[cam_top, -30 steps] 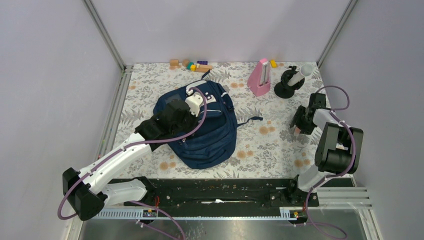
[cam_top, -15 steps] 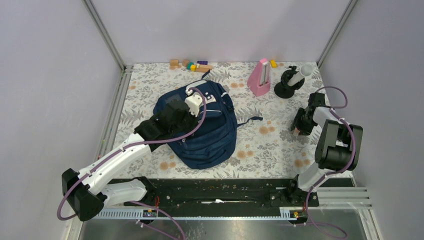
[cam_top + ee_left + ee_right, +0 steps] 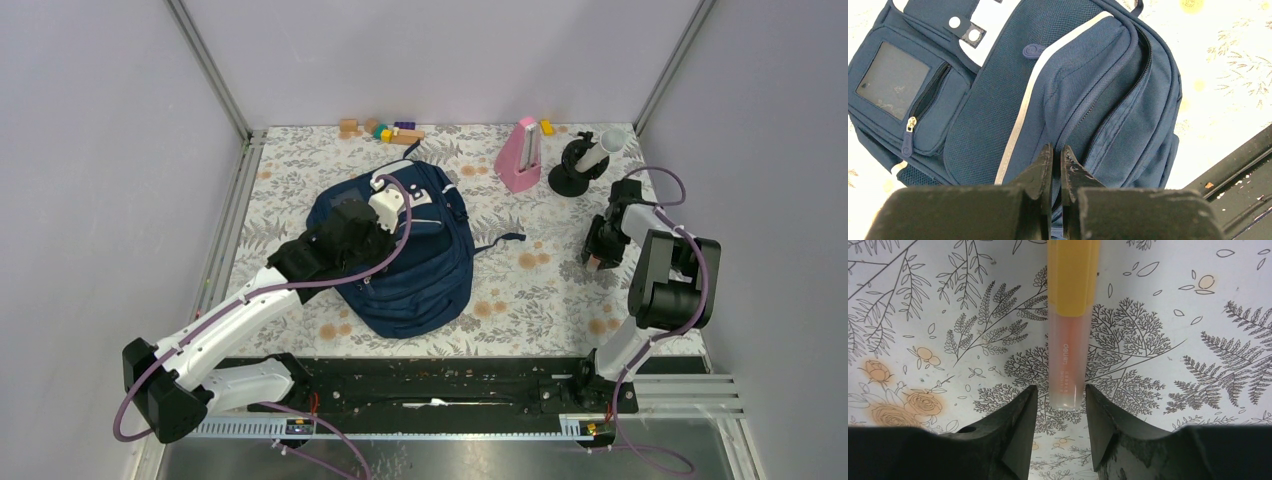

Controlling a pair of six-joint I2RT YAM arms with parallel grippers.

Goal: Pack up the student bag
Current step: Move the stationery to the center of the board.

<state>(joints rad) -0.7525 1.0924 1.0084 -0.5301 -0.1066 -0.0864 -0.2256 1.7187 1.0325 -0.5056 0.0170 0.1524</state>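
The student bag [image 3: 415, 270], navy with thin white stripes, lies flat in the middle of the floral table; it fills the left wrist view [image 3: 1088, 75]. My left gripper [image 3: 372, 238] rests on its upper left part. Its jaws [image 3: 1057, 152] are shut on a fold of the bag's blue fabric beside a zipper line. My right gripper [image 3: 598, 256] is low over the table at the right. It is open [image 3: 1060, 388], with one finger on each side of the clear cap end of a yellow marker [image 3: 1070, 285] lying on the cloth, not touching it.
A pink metronome [image 3: 520, 155] and a black stand with a white tube [image 3: 582, 163] are at the back right. Coloured wooden blocks [image 3: 385, 130] lie along the back edge. Grey walls and metal posts enclose the table.
The right arm's elbow has swung back and left, and its gripper has stayed low by the marker. The left arm and the bag have not moved.
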